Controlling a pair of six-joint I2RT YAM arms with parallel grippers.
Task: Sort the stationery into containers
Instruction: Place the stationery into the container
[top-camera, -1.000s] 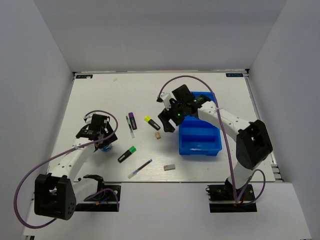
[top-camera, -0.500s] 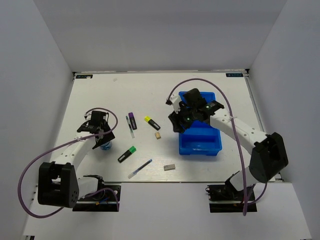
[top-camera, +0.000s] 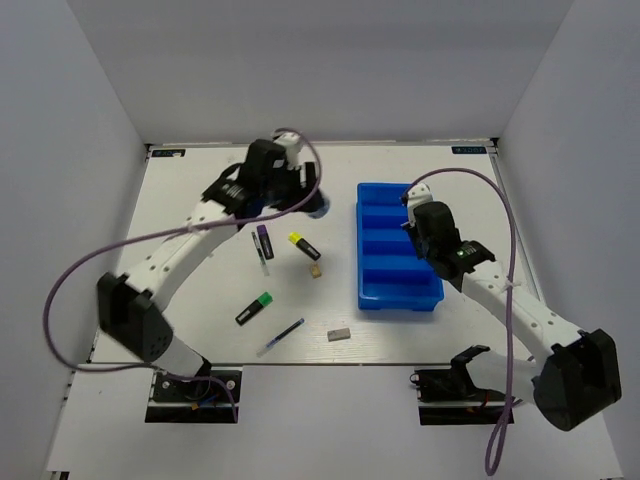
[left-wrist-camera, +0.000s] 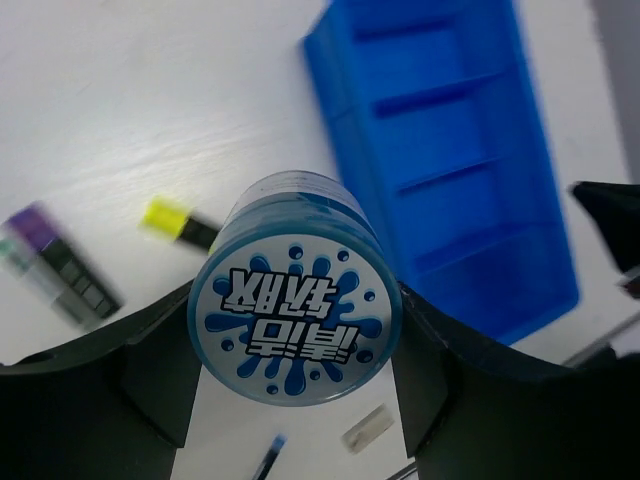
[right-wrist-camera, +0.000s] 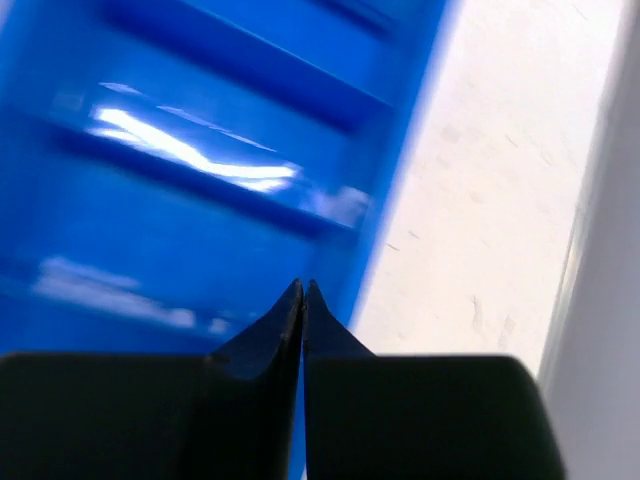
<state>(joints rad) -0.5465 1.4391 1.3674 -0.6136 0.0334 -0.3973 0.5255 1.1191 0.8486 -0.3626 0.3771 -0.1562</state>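
My left gripper (top-camera: 312, 205) hangs over the far middle of the table, just left of the blue tray (top-camera: 372, 292). It is shut on the round blue-white disc (left-wrist-camera: 295, 290), whose printed face points at the camera between the two fingers (left-wrist-camera: 165, 345). Below the disc lie the yellow highlighter (left-wrist-camera: 180, 222), the purple highlighter (left-wrist-camera: 60, 270) and the grey eraser (left-wrist-camera: 368, 428). My right gripper (right-wrist-camera: 302, 290) is shut on nothing, over the tray's right rim (right-wrist-camera: 400, 160). From above, the right gripper (top-camera: 413, 205) shows at the tray's far right side.
On the white table left of the tray lie a purple highlighter (top-camera: 263, 240), a white pen (top-camera: 260, 256), a yellow highlighter (top-camera: 304, 245), a tan eraser (top-camera: 316, 270), a green highlighter (top-camera: 254, 308), a blue pen (top-camera: 280, 338) and a grey eraser (top-camera: 339, 335). Walls enclose the table.
My left arm has swung from the near left to the far middle, carrying the disc. The right arm has moved from the tray's left side to its right side and shut its jaws.
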